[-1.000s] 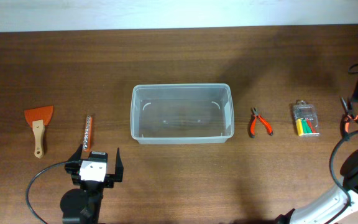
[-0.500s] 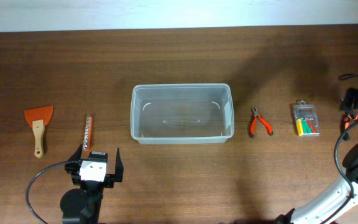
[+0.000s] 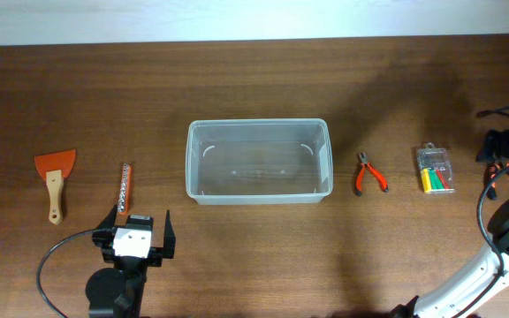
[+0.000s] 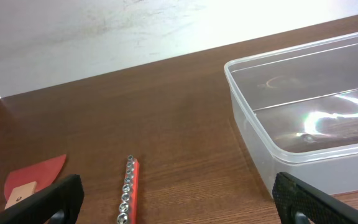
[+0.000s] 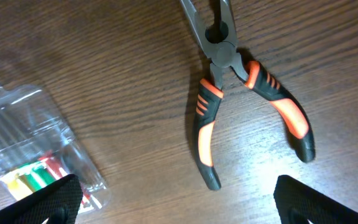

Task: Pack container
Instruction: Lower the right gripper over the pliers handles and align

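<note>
The container point(image 3: 189, 163), a large clear plastic tub, stands empty at the table's centre; its near corner shows in the left wrist view point(image 4: 245, 99). My left gripper point(image 3: 135, 235) is open and empty, raised near the front edge, just behind a red socket rail point(image 3: 125, 191) point(image 4: 128, 190). My right gripper point(image 3: 500, 144) is open and empty at the far right, hovering over black-and-orange pliers point(image 3: 505, 175) point(image 5: 247, 93), which lie between and ahead of its fingers point(image 5: 182, 208).
An orange scraper with a wooden handle point(image 3: 54, 181) point(image 4: 33, 180) lies far left. Small red pliers point(image 3: 368, 173) lie right of the tub. A small clear case with yellow, green and red pieces point(image 3: 435, 169) point(image 5: 36, 149) lies beside the right gripper.
My right gripper has shifted a little left and forward, coming over the black-and-orange pliers. The left arm has not moved.
</note>
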Available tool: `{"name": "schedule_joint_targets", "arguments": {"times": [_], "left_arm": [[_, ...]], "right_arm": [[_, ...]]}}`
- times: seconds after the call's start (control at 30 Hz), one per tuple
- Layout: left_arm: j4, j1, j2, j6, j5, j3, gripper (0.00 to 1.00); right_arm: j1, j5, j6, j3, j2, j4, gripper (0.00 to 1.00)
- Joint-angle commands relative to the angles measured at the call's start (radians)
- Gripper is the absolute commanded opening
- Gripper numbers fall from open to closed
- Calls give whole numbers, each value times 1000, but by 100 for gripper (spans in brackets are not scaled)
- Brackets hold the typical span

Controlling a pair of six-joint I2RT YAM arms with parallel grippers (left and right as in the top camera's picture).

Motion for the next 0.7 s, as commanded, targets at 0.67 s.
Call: {"name": "schedule_joint_targets", "arguments": {"times": [0.67], "left_arm": [[1,5,-8,-5,10,-5,99]], "right_arm": [[-3,13,-6,17,82,42,99]]}}
